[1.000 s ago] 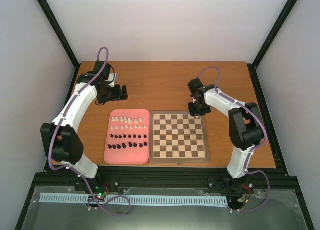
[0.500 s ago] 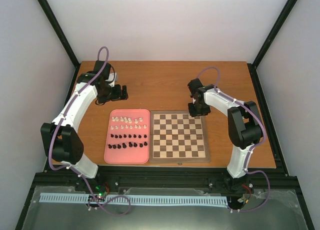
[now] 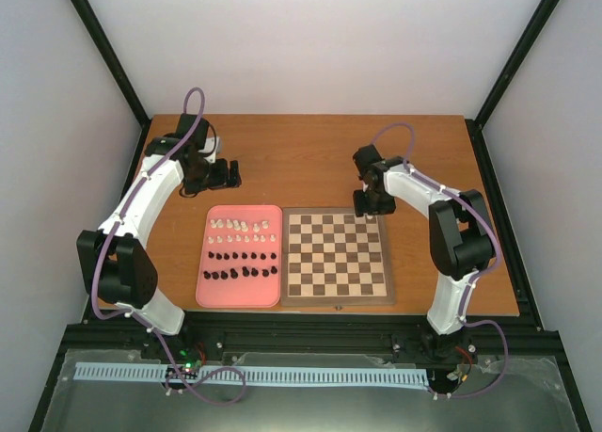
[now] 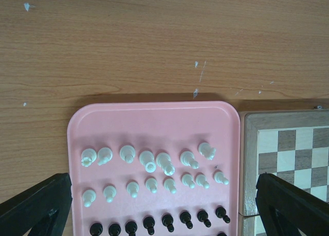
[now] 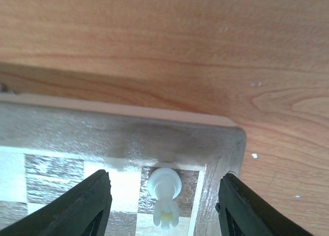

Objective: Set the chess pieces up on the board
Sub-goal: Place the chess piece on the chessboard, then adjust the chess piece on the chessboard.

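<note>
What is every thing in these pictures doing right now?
board: lying flat, one piece on it.
white piece: on a corner square of the board.
right end effector: open, straddling the white piece without touching.
left end effector: open, empty.
pink tray: holding the other pieces.
other white pieces: two rows on the pink tray.
black pieces: rows on the pink tray.

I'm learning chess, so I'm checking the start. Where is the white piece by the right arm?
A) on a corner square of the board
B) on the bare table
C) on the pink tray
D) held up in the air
A: in the right wrist view the white piece sits on the corner square of the board, with the right end effector open on either side and not touching it.
</note>
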Motion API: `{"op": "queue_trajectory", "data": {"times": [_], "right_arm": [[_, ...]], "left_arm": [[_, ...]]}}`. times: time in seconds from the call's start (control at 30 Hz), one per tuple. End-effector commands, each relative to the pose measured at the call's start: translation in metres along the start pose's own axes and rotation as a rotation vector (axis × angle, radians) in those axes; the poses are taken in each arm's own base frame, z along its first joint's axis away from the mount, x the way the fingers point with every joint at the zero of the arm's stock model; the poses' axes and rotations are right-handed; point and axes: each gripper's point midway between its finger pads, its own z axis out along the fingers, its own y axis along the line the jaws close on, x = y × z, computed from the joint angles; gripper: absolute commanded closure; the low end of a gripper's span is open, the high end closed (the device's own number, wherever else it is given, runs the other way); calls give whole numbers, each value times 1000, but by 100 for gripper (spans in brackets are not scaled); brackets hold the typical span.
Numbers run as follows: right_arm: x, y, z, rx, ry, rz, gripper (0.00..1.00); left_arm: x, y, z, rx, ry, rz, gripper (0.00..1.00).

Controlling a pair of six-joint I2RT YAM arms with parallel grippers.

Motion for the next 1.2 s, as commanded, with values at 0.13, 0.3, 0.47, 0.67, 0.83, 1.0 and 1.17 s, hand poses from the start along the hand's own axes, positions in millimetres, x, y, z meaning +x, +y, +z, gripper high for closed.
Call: {"op": "queue_trajectory", "data": {"times": [0.13,0.3,0.47,0.67,0.83,1.0,1.17], "right_arm": [[-35,-14,-17,79,-88,62,40],[-33,-18,-10,97,-65,65,40],[-29,-20,-7,102,-52,59,40],[-20,-25,-5,113,-39,56,40],[-12,-27,-2,116,-22,54,40],[-10,-29,-1,120,-20,57,40],[-9,-29,-1,117,-16,59,40]], "left_arm": [[-7,-4,-4,9,-16,17,0],[-6,-3,-4,5,-16,18,0],[-7,-3,-4,6,-17,18,0],[-7,-3,-3,8,-13,15,0],[-7,-4,-2,11,-10,14,0],[-6,-3,-1,10,-7,13,0],[-6,-3,0,9,-5,13,0]]}}
